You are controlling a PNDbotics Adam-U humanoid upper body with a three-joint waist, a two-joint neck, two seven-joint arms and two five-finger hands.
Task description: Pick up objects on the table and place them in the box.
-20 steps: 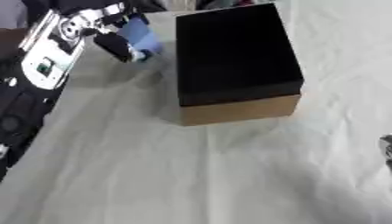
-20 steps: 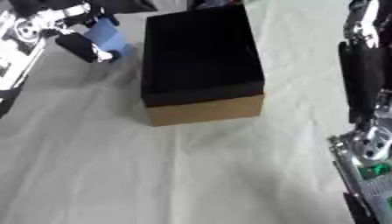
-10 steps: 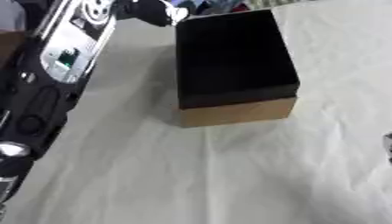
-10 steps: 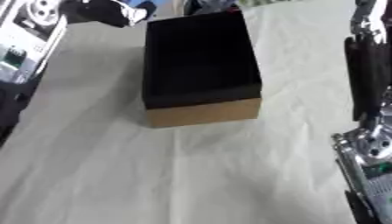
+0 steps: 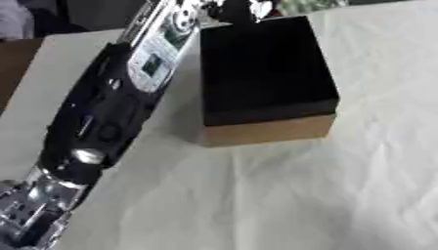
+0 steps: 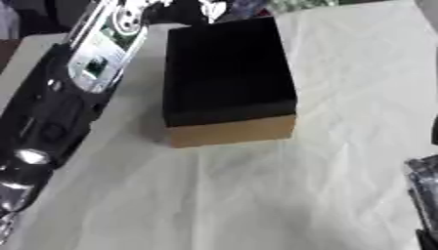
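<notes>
The box (image 5: 267, 132) has tan cardboard walls and a black inside, and it stands open on the white cloth at the centre. My left arm (image 5: 111, 112) stretches from the lower left up along the box's left side. At the top edge my left hand (image 5: 224, 7) hangs over the box's far rim, partly cut off. Its dark fingers are curled round a small blue and white object (image 6: 215, 9). Only a grey piece of my right arm (image 6: 424, 181) shows at the right edge of the right eye view; that hand is out of sight.
A wrinkled white cloth (image 5: 282, 195) covers the table in front of and to the right of the box. A brown surface (image 5: 13, 63) shows beyond the cloth's left edge. Dark shapes lie past the far edge.
My left hand has carried the blue and white object from left of the box, away from me and to the right, to above the box's far rim. The box has stayed put.
</notes>
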